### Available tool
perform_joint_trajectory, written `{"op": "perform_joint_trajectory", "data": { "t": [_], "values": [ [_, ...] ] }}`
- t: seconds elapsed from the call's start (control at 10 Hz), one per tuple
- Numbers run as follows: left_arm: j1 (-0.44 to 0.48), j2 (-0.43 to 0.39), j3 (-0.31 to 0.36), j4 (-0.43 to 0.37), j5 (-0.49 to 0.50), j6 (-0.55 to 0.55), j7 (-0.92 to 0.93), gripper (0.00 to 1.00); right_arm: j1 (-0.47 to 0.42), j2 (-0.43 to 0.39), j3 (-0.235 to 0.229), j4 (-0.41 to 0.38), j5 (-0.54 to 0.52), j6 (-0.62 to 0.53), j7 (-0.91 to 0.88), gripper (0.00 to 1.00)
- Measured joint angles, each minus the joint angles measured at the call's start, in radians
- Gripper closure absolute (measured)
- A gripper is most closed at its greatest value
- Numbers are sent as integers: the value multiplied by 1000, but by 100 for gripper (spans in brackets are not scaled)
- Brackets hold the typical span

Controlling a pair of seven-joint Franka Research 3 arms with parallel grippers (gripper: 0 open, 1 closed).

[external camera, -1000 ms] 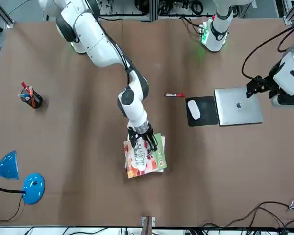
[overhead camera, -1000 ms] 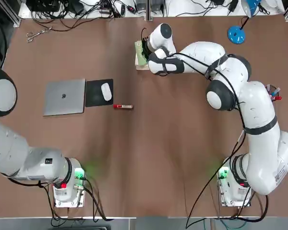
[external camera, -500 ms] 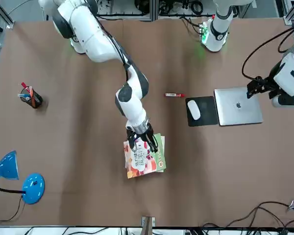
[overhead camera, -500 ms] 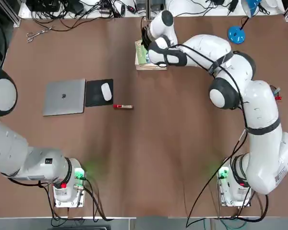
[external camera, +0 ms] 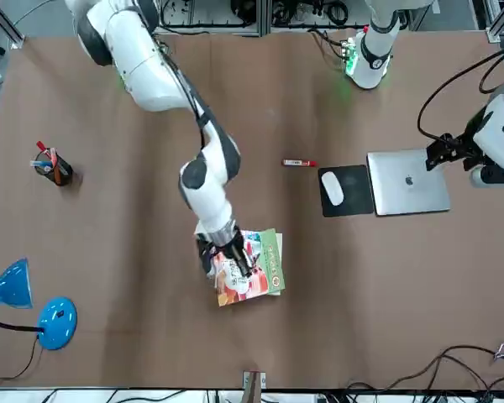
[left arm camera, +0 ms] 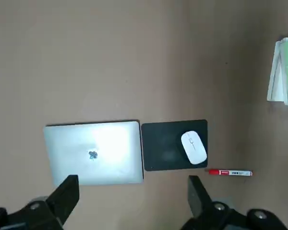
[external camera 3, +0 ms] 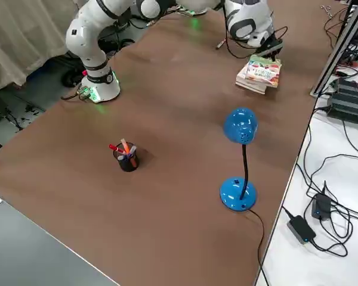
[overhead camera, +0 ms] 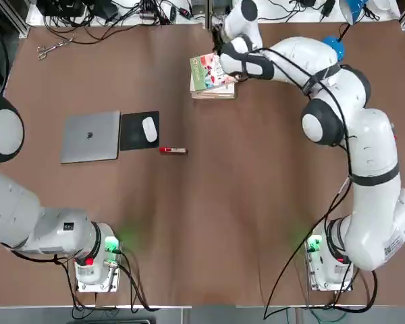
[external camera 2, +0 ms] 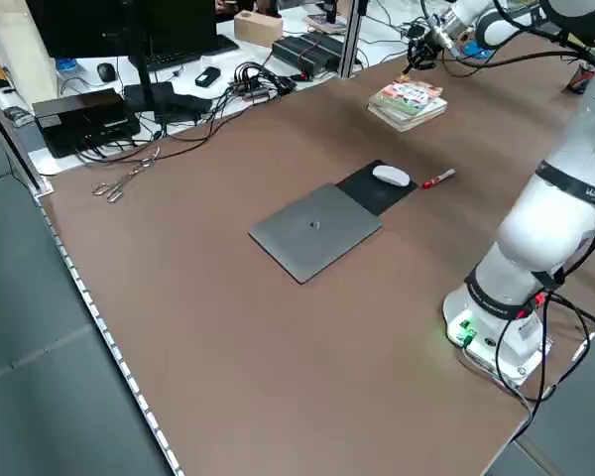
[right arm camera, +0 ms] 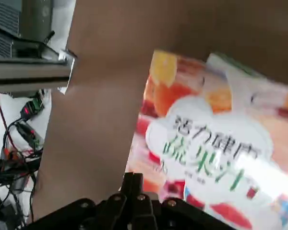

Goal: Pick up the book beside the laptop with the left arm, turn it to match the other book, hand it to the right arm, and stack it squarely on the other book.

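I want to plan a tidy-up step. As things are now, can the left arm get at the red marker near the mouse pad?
Probably yes. The red marker lies alone on bare table beside the mouse pad, nothing over it. The left gripper hangs open above that area, and the right gripper is far off at the book.

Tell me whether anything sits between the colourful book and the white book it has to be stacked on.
Nothing visible does. The colourful book already lies directly on the other book, and the shut right gripper is at its edge.
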Motion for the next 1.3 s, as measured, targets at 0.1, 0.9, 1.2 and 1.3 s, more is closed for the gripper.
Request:
{"op": "perform_joint_trajectory", "data": {
  "t": [0.1, 0.9, 1.2, 1.3],
  "values": [
    [-3, 0, -1, 1, 0, 0, 0, 0, -21, 1, 0, -10, 0, -1, -14, 99],
    [-1, 24, -1, 10, 0, 5, 0, 0, -45, 13, -18, -82, 0, -1, -21, 99],
    [-1, 26, -1, 11, 0, 5, 0, 0, -50, 12, -19, -91, 0, 3, -11, 99],
    [0, 27, -1, 11, 0, 5, 0, 0, -49, 12, -19, -95, 0, 7, -1, 100]
  ]
}}
